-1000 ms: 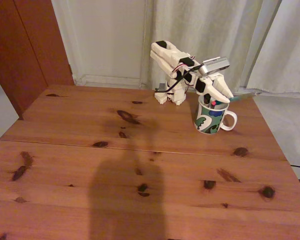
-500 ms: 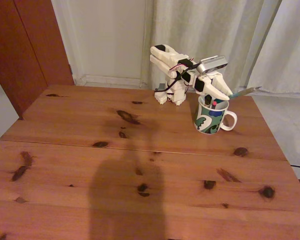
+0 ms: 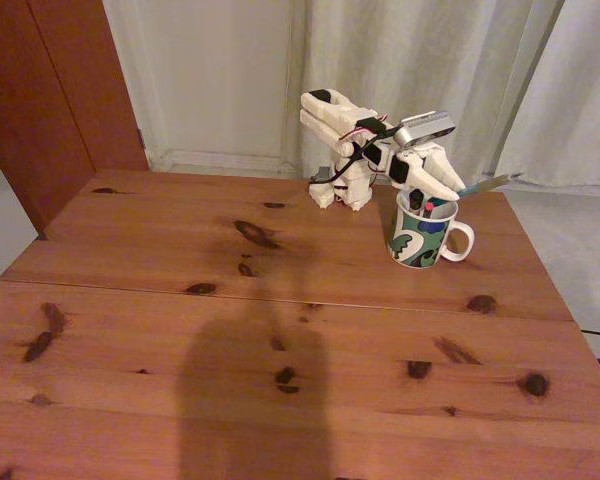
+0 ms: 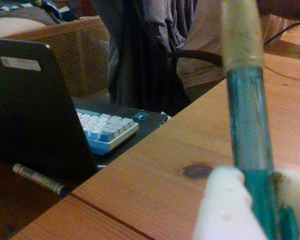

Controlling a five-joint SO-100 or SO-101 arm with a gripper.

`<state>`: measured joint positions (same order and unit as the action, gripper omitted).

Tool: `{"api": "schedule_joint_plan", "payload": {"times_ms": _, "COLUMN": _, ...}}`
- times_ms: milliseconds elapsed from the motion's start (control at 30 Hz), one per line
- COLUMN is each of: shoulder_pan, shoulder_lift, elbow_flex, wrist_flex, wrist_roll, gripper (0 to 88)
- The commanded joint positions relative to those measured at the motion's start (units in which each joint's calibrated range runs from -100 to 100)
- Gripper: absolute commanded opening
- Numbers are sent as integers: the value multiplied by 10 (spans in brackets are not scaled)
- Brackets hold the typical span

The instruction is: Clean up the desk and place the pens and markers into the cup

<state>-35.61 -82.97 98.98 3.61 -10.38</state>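
In the fixed view my white gripper (image 3: 448,191) hangs just above the rim of the cup (image 3: 418,236), a white mug with a green, blue and black pattern at the back right of the desk (image 3: 280,330). It is shut on a slim teal-green pen (image 3: 488,183), which sticks out level to the right over the mug. A thin pen with a red end (image 3: 427,208) and a dark-capped stick (image 3: 414,201) stand inside the mug. In the wrist view the teal pen (image 4: 247,135) rises from between my white fingers (image 4: 220,207).
In the fixed view the arm's base (image 3: 342,190) stands at the desk's back edge, with curtains behind it. The wrist view looks across the desk (image 4: 155,165) to a dark laptop (image 4: 35,115), a keyboard (image 4: 107,132), a white marker (image 4: 39,178) and a seated person (image 4: 140,55).
Since a second ago my gripper has shifted slightly above the mug, and the teal pen's free end has risen. Nothing has moved in the last half second.
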Motion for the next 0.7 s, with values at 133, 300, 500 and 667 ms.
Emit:
{"api": "schedule_joint_plan", "payload": {"times_ms": 133, "shoulder_pan": 4, "shoulder_lift": -6, "elbow_flex": 7, "wrist_flex": -9, "wrist_roll": -2, "gripper": 112}}
{"api": "schedule_joint_plan", "payload": {"times_ms": 300, "shoulder_pan": 4, "shoulder_lift": -6, "elbow_flex": 7, "wrist_flex": -8, "wrist_roll": -2, "gripper": 112}}
{"api": "schedule_joint_plan", "payload": {"times_ms": 500, "shoulder_pan": 4, "shoulder_lift": -6, "elbow_flex": 7, "wrist_flex": -7, "wrist_roll": -2, "gripper": 112}}
{"api": "schedule_joint_plan", "payload": {"times_ms": 667, "shoulder_pan": 4, "shoulder_lift": -12, "elbow_flex": 7, "wrist_flex": -12, "wrist_roll": -2, "gripper": 112}}
